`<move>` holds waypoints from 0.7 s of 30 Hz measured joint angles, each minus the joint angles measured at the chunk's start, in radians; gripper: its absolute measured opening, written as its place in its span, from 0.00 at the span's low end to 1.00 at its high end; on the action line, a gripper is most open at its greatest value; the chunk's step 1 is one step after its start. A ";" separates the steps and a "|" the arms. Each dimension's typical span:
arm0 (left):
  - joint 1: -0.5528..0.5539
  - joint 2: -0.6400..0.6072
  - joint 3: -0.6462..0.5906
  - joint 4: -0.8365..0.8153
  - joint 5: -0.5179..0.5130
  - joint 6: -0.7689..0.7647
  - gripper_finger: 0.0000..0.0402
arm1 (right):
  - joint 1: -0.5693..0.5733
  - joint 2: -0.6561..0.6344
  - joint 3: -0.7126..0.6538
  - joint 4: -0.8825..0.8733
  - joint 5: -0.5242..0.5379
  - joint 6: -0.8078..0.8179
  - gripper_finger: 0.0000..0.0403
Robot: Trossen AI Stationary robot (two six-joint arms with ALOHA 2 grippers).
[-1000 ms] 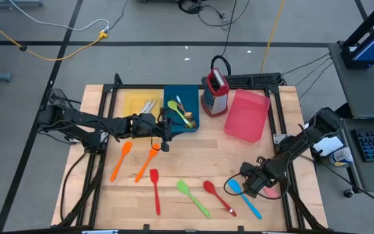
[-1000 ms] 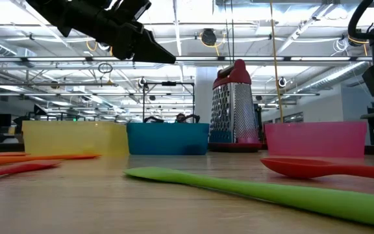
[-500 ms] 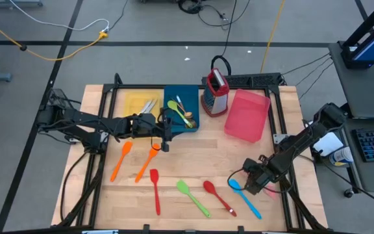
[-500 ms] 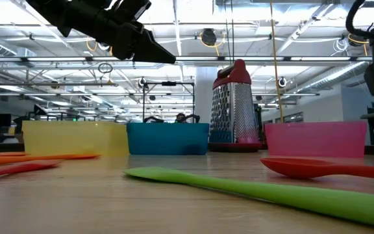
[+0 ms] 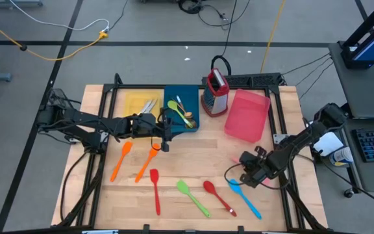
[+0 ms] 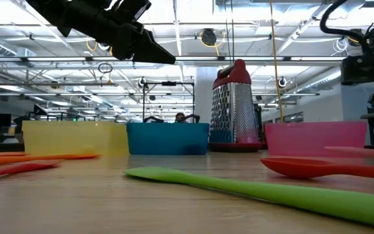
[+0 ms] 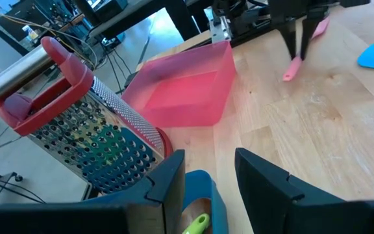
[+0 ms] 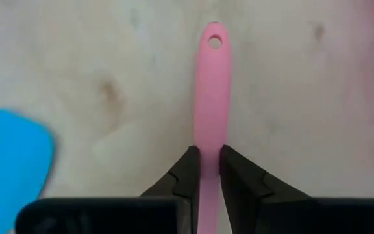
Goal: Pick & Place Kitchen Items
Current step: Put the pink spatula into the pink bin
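Note:
My right gripper [image 8: 210, 153] is near the table's right front, left of the arm's base [image 5: 242, 167], and is shut on a pink utensil [image 8: 211, 84]. A blue spatula [image 5: 245, 198], red spoon [image 5: 218, 197], green spatula [image 5: 193, 198], red spatula [image 5: 155, 190] and two orange utensils [image 5: 135, 161] lie flat on the wood. My left gripper [image 7: 210, 182] hangs open with nothing in it above the near edge of the blue tray [image 5: 182, 110], which holds several small utensils. My right gripper pinches the pink utensil's slim handle [image 8: 211, 140] between its two fingers, partway along it. The fingers come steeply from above, and the handle runs on past the tips to its holed end [image 8: 213, 43]. That end [image 7: 291, 71] slants down close to the wood; whether it touches I cannot tell.
Along the far side stand a yellow tray [image 5: 139, 104] with cutlery, the blue tray, a red-handled metal grater [image 5: 216, 91] and a pink tray [image 5: 247, 115]. Bare wood lies between the trays and the row of utensils near the front edge.
My right gripper has risen and drawn toward the table's far left, tipping its wrist. It has kept its hold on the pink utensil, which has come up off the wood at the right front, away from the blue spatula.

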State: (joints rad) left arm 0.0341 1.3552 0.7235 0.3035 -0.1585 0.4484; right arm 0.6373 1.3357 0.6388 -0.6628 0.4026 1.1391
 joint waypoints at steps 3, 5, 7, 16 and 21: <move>0.000 0.000 0.000 0.000 0.000 0.000 0.35 | -0.030 -0.001 0.001 0.000 0.071 -0.046 0.09; 0.000 0.000 0.000 0.000 0.000 0.000 0.35 | -0.053 -0.001 0.001 0.000 0.108 -0.064 0.09; 0.000 0.000 0.000 0.000 0.000 0.000 0.35 | -0.076 -0.001 0.002 0.000 0.149 -0.072 0.10; 0.000 0.000 0.000 -0.001 0.000 0.000 0.35 | -0.160 -0.011 0.002 0.065 0.175 -0.161 0.10; 0.000 0.000 0.000 -0.001 0.000 0.000 0.35 | -0.201 -0.067 0.002 0.164 0.178 -0.284 0.10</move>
State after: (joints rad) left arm 0.0341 1.3552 0.7235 0.3023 -0.1585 0.4484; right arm 0.4366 1.2690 0.6408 -0.4991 0.5810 0.8553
